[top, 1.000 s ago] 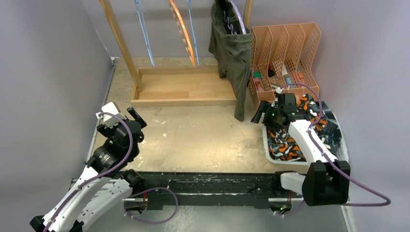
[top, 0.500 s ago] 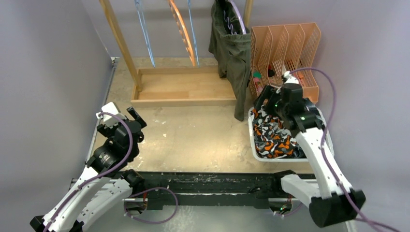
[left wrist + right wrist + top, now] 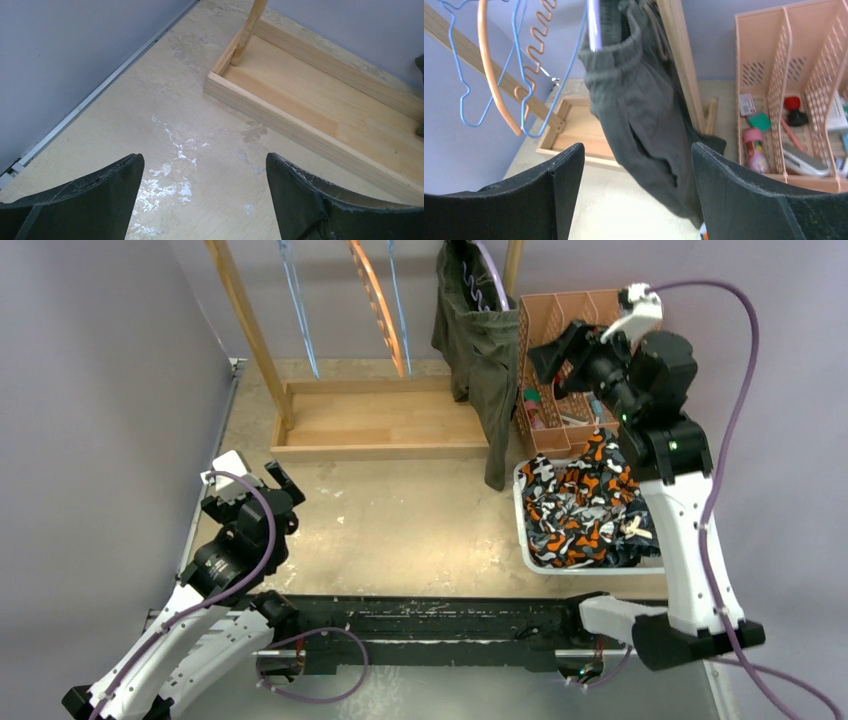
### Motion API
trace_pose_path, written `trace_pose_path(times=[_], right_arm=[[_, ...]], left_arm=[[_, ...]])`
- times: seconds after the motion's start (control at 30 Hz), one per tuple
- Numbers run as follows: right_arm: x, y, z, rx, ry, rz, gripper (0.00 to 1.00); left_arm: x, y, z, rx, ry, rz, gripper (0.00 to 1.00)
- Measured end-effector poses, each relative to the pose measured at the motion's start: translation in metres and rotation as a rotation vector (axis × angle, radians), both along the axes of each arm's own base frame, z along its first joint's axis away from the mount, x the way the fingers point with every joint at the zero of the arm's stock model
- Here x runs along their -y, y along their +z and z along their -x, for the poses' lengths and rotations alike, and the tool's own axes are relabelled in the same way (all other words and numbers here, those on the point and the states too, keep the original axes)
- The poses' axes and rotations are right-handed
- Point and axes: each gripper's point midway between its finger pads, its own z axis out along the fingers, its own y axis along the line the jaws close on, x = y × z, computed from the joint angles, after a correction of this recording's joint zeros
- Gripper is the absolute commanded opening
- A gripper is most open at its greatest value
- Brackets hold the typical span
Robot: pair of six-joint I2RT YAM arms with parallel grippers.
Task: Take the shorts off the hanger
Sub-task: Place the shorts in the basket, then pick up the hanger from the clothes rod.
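Note:
The olive green shorts (image 3: 482,340) hang from a lilac hanger (image 3: 593,25) at the right end of the wooden rack (image 3: 375,420); they also show in the right wrist view (image 3: 639,100). The orange-black-white blotch-patterned shorts (image 3: 580,510) lie in a white bin (image 3: 523,530) at the right. The plain black and wavy-patterned pairs are out of view. My right gripper (image 3: 555,352) is open and empty, raised just right of the green shorts, facing them. My left gripper (image 3: 262,475) is open and empty, well above the table at the left.
Empty blue hangers (image 3: 295,300) and an orange hanger (image 3: 375,300) hang on the rack. A peach slotted organizer (image 3: 570,320) with small items stands behind the bin, under my right arm. Walls close in on the left and right.
My right arm has risen from the bin and swung back and up toward the green shorts. The patterned shorts stay in the bin. The left arm has not moved.

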Motion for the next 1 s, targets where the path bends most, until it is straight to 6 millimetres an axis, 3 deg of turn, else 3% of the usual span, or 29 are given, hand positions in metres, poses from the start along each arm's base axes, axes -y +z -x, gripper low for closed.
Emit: trace_pose_path(times=[0.2, 0.4, 0.53, 0.7, 0.87, 1.0], right_arm=[[-0.025, 0.026, -0.044, 0.028, 0.088, 0.052, 0.82], [-0.038, 0.032, -0.074, 0.023, 0.114, 0.074, 0.84], [-0.049, 0.040, -0.094, 0.030, 0.143, 0.074, 0.76], [-0.067, 0.024, -0.113, -0.005, 0.176, 0.093, 0.69], [-0.094, 0.000, -0.120, -0.058, 0.227, 0.128, 0.62], [-0.108, -0.014, -0.125, -0.088, 0.217, 0.165, 0.40]], left_arm=[[0.000, 0.000, 0.000, -0.002, -0.003, -0.001, 0.92], [0.000, 0.000, 0.000, -0.002, -0.003, -0.001, 0.93], [0.000, 0.000, 0.000, -0.002, -0.003, -0.001, 0.92], [0.000, 0.000, 0.000, -0.002, -0.003, -0.001, 0.92], [0.001, -0.001, 0.000, -0.005, -0.003, -0.003, 0.91], [0.001, -0.002, -0.001, -0.012, -0.003, -0.008, 0.91]])
